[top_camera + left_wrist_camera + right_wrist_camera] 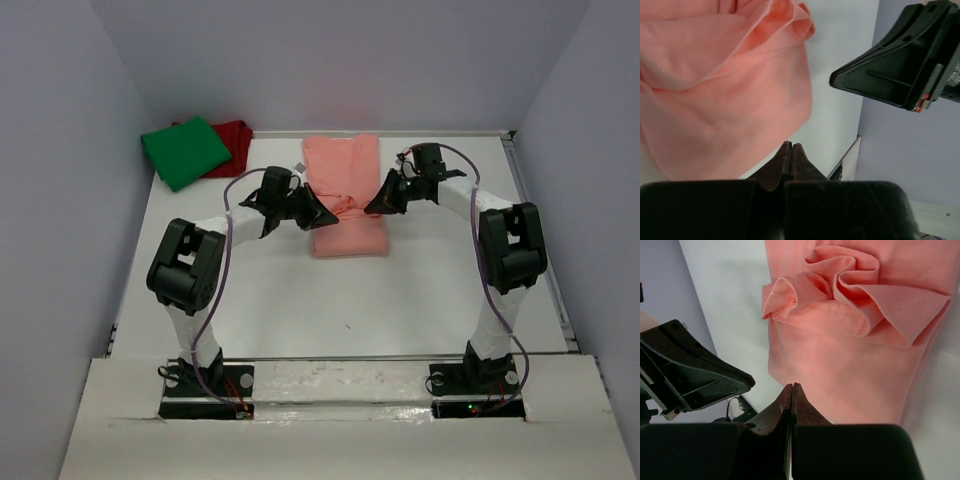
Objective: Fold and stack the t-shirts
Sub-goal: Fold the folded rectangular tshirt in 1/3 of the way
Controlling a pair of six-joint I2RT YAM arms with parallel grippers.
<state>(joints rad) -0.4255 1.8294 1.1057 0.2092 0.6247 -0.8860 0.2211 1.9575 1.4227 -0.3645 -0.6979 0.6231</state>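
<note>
Jaws on left gripper [332, 215] and right gripper [370, 208] pressed together, seemingly empty. They flank salmon-pink t-shirt [345, 235] at its bunched middle, probably to redo the fold.

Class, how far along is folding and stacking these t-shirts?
Done: green shirt lies folded over the red shirt, far left. In hand: pink shirt, narrowed but bunched at its middle, closed left gripper and right gripper at its sides. Left: finish folding it, then stack it.
</note>
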